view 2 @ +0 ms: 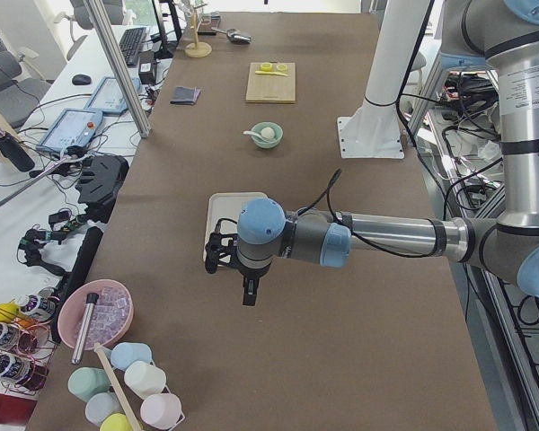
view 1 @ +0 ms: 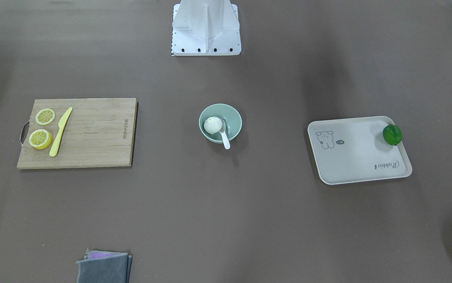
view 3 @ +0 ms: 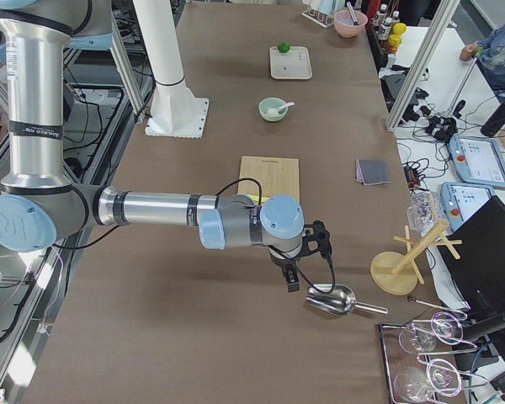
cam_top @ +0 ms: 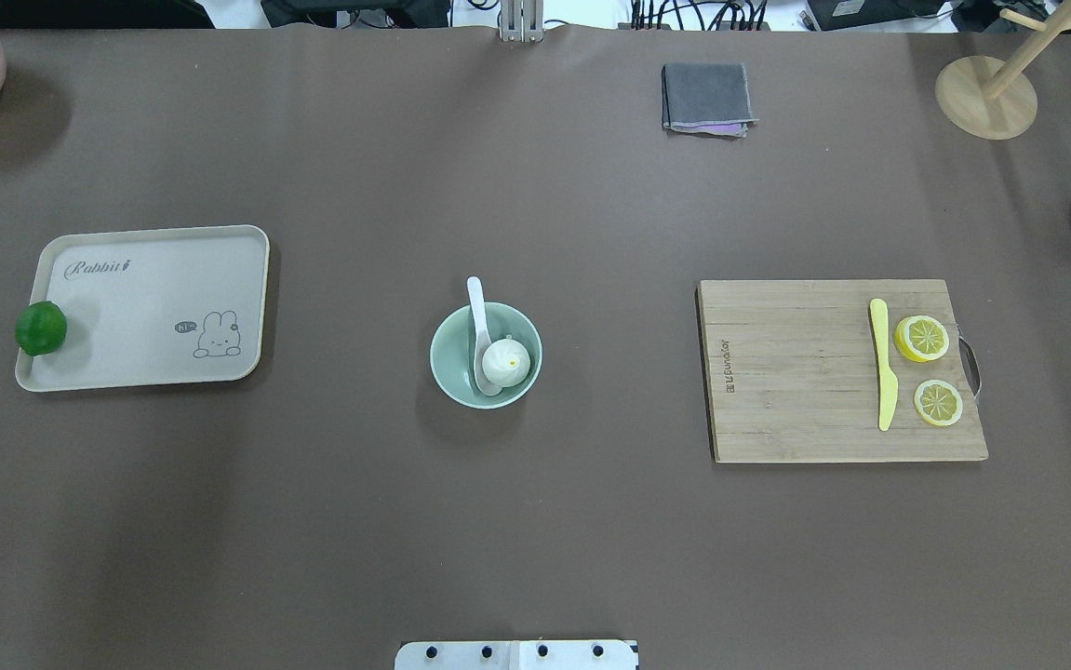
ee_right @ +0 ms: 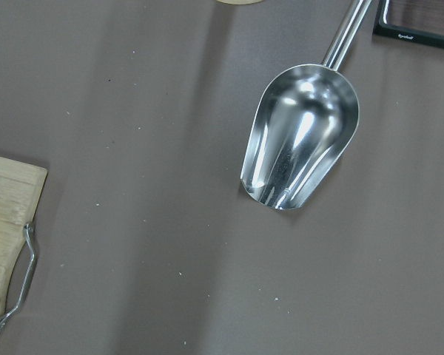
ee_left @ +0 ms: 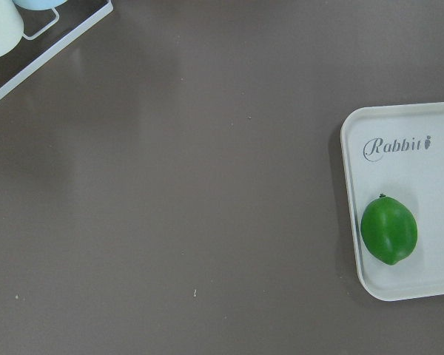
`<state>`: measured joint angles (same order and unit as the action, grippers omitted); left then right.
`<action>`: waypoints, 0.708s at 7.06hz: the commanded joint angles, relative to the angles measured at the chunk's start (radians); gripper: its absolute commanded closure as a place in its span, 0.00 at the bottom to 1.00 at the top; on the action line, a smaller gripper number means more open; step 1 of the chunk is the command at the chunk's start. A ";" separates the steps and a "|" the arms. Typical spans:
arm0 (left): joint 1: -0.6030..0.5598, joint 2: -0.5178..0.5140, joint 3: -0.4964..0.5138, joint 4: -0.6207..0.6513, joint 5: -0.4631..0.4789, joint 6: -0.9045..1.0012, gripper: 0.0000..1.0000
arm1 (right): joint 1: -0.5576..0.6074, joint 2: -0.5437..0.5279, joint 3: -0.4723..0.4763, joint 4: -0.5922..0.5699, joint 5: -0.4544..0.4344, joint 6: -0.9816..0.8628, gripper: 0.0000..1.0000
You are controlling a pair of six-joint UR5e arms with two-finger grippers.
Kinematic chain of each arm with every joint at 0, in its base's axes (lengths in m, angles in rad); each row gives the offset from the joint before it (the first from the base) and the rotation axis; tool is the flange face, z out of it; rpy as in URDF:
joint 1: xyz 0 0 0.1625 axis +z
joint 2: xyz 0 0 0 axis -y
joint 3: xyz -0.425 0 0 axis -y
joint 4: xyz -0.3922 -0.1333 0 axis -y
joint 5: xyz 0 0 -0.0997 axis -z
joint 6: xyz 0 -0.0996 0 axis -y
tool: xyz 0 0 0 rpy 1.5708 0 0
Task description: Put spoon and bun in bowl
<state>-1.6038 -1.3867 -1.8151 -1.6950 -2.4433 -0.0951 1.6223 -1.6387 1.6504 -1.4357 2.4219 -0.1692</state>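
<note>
Brown counter, arms out at opposite ends. My left fingers hung near the tray with the lime, my right fingers above a metal scoop; released or clenched, could not tell. Bun sat in the bowl at centre, spoon beside it, handle over the rim. Judged task complete; next move calls only for keeping clear.

Bowl: small, round, pale mint-green, smooth; upright, central in the overhead view.
Bun: white, round, pleated top; inside the bowl at its 3 o'clock side, against the spoon.
Spoon: white soup spoon; scoop in the bowl, handle leaning over the rim at 12 o'clock.
</note>
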 commanded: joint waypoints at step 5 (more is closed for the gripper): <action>-0.030 0.063 -0.044 0.005 0.001 -0.002 0.02 | -0.012 0.003 0.012 -0.005 -0.004 0.010 0.00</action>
<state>-1.6271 -1.3459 -1.8423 -1.6922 -2.4440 -0.0959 1.6133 -1.6370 1.6594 -1.4398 2.4277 -0.1665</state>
